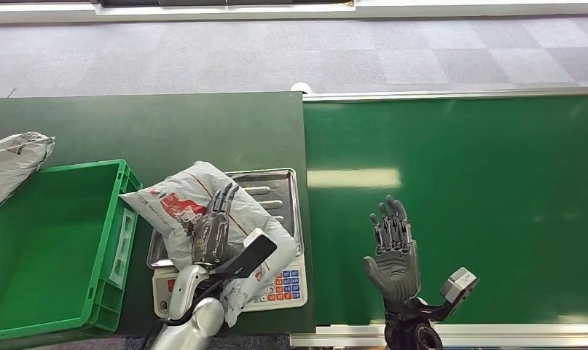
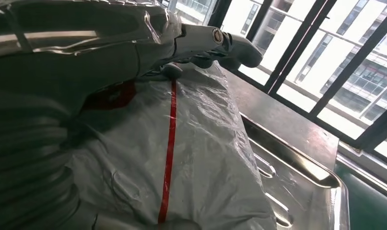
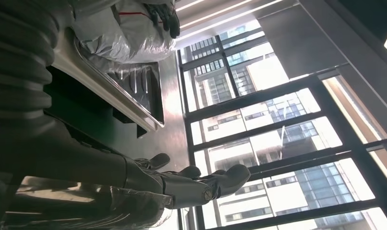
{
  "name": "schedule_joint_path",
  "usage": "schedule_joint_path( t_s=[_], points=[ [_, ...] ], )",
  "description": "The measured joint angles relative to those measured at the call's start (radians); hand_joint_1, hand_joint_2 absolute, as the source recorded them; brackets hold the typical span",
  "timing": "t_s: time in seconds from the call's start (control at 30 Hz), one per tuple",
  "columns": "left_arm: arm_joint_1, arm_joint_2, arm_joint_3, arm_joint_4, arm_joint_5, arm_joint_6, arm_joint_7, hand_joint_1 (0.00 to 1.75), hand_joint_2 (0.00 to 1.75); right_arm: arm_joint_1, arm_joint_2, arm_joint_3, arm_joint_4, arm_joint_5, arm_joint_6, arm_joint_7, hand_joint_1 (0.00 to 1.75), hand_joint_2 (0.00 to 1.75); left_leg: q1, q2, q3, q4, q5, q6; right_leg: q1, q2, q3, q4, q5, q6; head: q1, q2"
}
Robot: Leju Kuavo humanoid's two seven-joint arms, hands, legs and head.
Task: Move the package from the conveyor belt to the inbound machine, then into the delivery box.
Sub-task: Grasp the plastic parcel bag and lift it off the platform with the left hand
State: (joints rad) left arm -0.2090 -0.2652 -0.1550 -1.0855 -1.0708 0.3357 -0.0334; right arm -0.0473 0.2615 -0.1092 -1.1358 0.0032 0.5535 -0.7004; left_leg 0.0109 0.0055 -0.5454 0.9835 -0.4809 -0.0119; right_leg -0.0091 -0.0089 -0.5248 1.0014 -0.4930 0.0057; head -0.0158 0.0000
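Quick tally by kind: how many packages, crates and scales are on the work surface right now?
Packages: 2, one on the scale under the left hand, white with red print, and a grey one beyond the crate.
Green crates: 1.
Scales: 1.
Total: 4.

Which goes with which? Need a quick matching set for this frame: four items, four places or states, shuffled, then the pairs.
Column 1:
1. package
2. green crate
3. right hand
4. left hand

Column 2:
A. open, above the conveyor belt
B. lying on the scale tray
C. resting on the package
D. left of the scale, nothing in it

Pairs: 1-B, 2-D, 3-A, 4-C
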Motion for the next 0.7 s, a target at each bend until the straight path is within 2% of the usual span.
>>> schedule_joint_path(
  t_s=[0.03, 0.07, 0.3, 0.5, 0.6, 0.7],
  points=[
    [0.001, -0.001, 0.0, 0.001, -0.011, -0.003, 0.006, 1.68, 1.75, 0.0, -0.001, 0.001, 0.0, -0.001, 0.0, 0.0, 0.0, 1.75, 0.0, 0.0, 0.001, 0.0, 0.0, 0.0, 0.0, 0.0, 0.001, 0.0, 0.0, 0.0, 0.0, 0.0],
    [0.003, -0.001, 0.0, 0.001, -0.017, -0.005, 0.009, 1.69, 1.75, 0.0, -0.001, 0.002, 0.001, -0.001, 0.0, 0.0, 0.0, 1.75, 0.0, 0.0, 0.001, 0.0, 0.0, 0.0, 0.0, 0.0, 0.001, 0.0, 0.0, 0.0, 0.0, 0.0],
    [0.016, -0.001, 0.007, -0.002, -0.03, -0.01, 0.011, 1.66, 1.75, 0.001, -0.002, 0.004, 0.001, -0.001, 0.0, 0.0, 0.0, 1.75, 0.0, 0.0, 0.005, 0.0, 0.0, 0.0, 0.0, 0.0, 0.005, 0.0, 0.0, 0.0, 0.0, 0.0],
    [0.016, -0.001, 0.012, -0.014, -0.03, -0.012, 0.007, 1.71, 1.75, 0.001, -0.004, 0.004, 0.001, -0.003, 0.0, 0.0, 0.0, 1.75, 0.0, 0.0, 0.005, -0.001, 0.0, 0.0, 0.0, 0.0, 0.005, 0.0, 0.0, 0.0, 0.0, 0.0],
    [0.017, -0.002, 0.016, -0.021, -0.011, -0.01, -0.02, 1.74, 1.75, 0.001, -0.004, 0.004, 0.001, -0.003, 0.0, 0.0, 0.0, 1.75, 0.0, 0.0, 0.005, -0.001, 0.0, 0.0, 0.0, 0.0, 0.005, 0.0, 0.0, 0.0, 0.0, 0.0],
    [0.027, -0.003, 0.021, -0.034, 0.044, 0.009, -0.09, 1.75, 1.75, 0.002, -0.005, 0.004, 0.001, -0.005, -0.003, 0.0, 0.0, 1.75, 0.0, 0.0, 0.005, -0.001, 0.0, 0.0, 0.0, 0.0, 0.004, 0.0, 0.0, 0.0, 0.0, 0.0]
  ],
)
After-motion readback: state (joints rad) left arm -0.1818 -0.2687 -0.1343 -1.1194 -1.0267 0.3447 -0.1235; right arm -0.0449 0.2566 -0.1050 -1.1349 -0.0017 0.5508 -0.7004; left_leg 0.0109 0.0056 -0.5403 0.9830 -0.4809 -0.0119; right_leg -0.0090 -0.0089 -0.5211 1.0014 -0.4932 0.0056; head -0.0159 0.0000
